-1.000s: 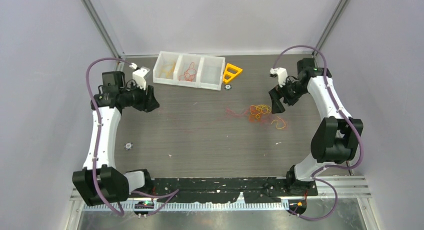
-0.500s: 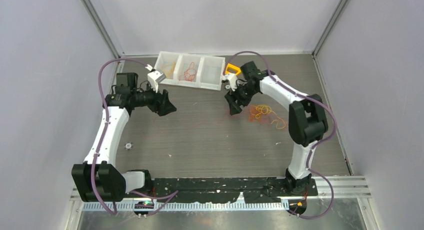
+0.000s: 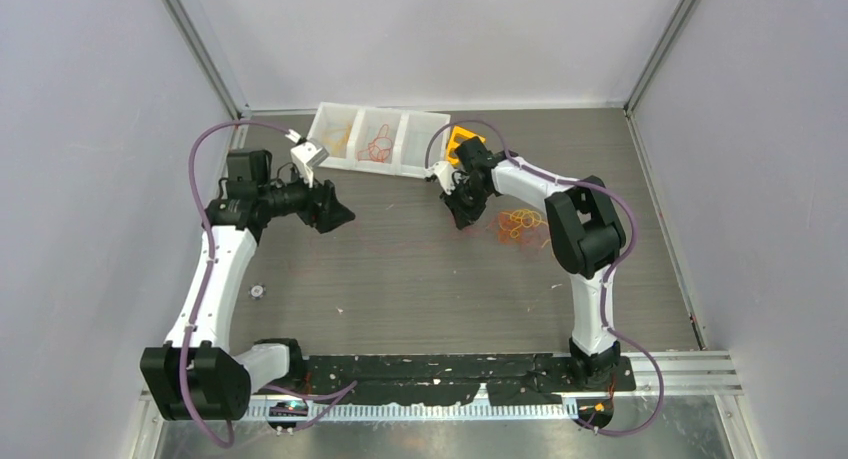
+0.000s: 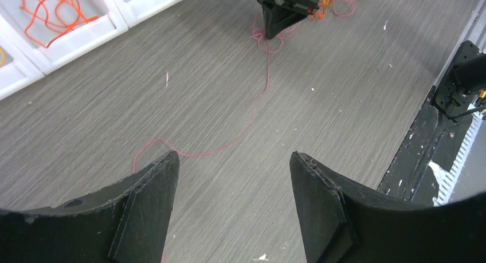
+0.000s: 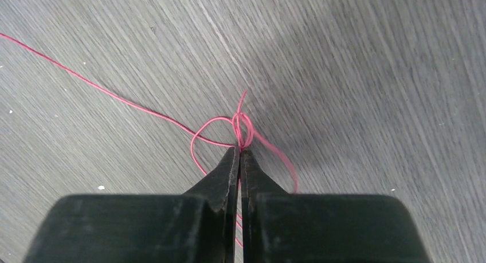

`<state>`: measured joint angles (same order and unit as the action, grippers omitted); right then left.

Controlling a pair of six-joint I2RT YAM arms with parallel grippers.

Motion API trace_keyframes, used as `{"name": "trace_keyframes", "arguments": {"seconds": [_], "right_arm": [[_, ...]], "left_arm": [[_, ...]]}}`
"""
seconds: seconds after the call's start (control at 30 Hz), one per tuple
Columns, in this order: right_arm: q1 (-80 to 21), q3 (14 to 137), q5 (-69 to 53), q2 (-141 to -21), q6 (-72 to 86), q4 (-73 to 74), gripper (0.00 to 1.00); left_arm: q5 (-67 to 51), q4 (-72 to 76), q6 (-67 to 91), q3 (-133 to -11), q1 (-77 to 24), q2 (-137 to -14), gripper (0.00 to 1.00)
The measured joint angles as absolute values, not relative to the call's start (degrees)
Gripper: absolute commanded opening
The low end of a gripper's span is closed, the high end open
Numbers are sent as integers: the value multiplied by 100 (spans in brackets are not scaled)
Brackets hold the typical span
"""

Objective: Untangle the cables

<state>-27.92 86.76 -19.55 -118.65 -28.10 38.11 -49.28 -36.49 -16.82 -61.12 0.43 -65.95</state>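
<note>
Mid-table, just beside the tangled clump of cables (image 3: 521, 224), the right gripper (image 5: 239, 152) has its fingers pressed together on a red strand (image 5: 241, 124), pinching it right at a small looped knot. The strand trails loose across the table (image 3: 420, 279) toward the left gripper (image 4: 232, 160), which hangs spread wide above the far end and grips nothing. Risks: the strand is very thin, so it may slip out of the closed tips on a fast pull. Pulling at the knot itself may cinch it tighter instead of freeing it. Can't tell if the red strand is hooked into the orange and yellow clump; if it is, a tug would drag the whole clump along. The left gripper could also miss a strand lying this flat on the wood. The tray (image 3: 372, 167) at the far edge holds orange and yellow strands.
</note>
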Motion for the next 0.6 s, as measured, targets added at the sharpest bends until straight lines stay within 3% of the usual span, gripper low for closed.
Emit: {"name": "trace_keyframes", "arguments": {"seconds": [0.3,0.6], "right_arm": [[-2786,8552,-2877,-10921,-2180,3883,5],[-2794,8246,-4058,-9177,-1435,3625,5]], "left_arm": [[-4971,-2915,-1372,-5601,-923,-6462,73],[-4897,-777,637,-5231,-1944,-7118,70]]}}
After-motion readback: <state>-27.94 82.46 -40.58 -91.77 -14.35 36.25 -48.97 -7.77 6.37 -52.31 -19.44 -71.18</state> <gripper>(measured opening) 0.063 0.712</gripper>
